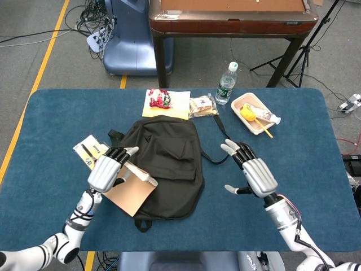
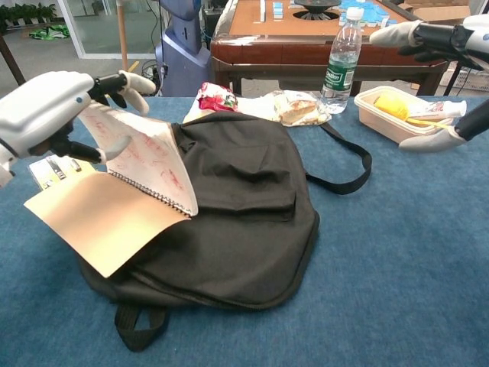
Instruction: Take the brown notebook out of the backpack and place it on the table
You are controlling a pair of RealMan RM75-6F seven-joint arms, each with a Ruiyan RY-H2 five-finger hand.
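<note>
The left hand (image 2: 42, 107) is letting go of the open spiral-bound brown notebook (image 2: 107, 210) at its upper white pages (red scribbles show on them), leaving it over the left edge of the black fabric backpack (image 1: 169, 166), tan cover hanging down toward the blue cloth-covered table (image 1: 51, 107). The right hand (image 1: 254, 169) hovers released, fingers spread, just right of the backpack's strap (image 1: 217, 155).

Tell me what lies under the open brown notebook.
The brown notebook, being let go by the left hand, overlaps the black backpack and the blue table. Anything else beneath its cover is hidden.
</note>
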